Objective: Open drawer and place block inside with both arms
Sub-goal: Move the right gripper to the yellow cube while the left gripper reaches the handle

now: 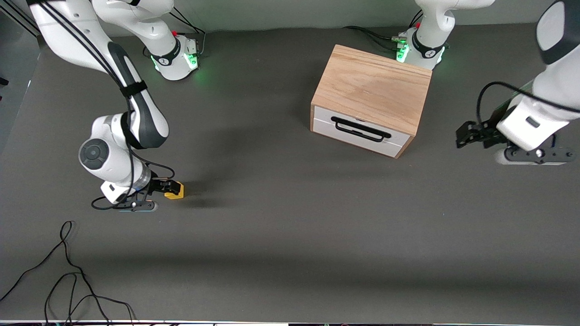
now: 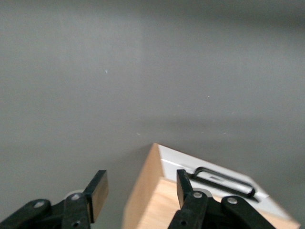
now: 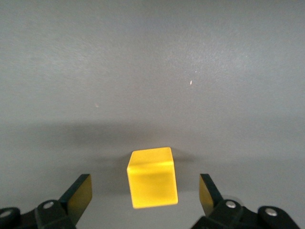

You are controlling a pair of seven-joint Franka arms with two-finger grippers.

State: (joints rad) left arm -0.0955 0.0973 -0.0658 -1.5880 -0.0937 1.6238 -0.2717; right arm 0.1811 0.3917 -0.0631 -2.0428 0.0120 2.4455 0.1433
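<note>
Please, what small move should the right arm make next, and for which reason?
Probably close the right gripper on the block. The yellow cube sits on the table between its open fingers, not yet held. The drawer looks shut.

The table (image 1: pixel 290 253) was viewed from high across; the block (image 3: pixel 151 177) and the drawer (image 2: pixel 214 177) were framed closely by wrist cameras.

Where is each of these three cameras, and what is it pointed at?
Front: high across the table, facing both arms, the cabinet and the block.
Left wrist: on that arm, looking past the open left gripper at the drawer.
Right wrist: past the open right gripper, straddling the block.
Every view shares the grey table.
</note>
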